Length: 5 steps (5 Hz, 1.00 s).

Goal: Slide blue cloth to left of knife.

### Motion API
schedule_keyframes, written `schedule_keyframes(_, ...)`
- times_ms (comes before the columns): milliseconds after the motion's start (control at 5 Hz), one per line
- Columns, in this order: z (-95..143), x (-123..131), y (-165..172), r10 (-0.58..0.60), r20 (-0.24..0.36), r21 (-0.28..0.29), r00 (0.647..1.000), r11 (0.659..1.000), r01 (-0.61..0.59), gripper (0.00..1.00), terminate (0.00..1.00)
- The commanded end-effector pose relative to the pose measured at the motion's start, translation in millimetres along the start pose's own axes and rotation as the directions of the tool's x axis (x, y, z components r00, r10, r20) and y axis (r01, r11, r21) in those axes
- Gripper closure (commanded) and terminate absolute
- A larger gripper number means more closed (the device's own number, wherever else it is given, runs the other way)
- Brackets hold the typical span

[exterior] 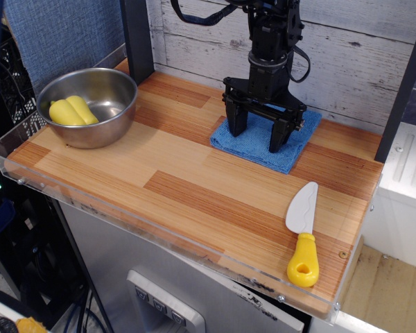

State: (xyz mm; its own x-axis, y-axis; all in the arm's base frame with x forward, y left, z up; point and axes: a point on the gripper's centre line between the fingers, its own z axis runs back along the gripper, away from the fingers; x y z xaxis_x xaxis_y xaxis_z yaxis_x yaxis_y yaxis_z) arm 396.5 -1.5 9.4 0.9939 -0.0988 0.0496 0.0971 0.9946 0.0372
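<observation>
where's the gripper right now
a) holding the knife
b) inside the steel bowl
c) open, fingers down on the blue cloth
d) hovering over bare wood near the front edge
c: the gripper has its jaws spread and both fingertips planted on the blue cloth at the back of the board, while the knife lies untouched near the front right and the bowl sits far left.
</observation>
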Motion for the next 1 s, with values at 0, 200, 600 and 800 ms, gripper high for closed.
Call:
schedule_keyframes(0,-3.7,-0.6,0.4,-0.009,-0.018,-0.005,1.0,1.0,0.009,0.0,0.0)
schedule_keyframes(200,-4.9,-4.0,-3.1,-0.021,-0.024,0.003,1.0,1.0,0.021,0.0,0.0)
schedule_keyframes(600,-15.2,-21.3,-10.5,-0.05,-0.072,0.018,0.996,0.999,0.051,0.0,0.0)
schedule_keyframes(800,-17.9,-35.4,-11.5,-0.05,-0.094,-0.006,0.994,0.999,0.05,0.0,0.0)
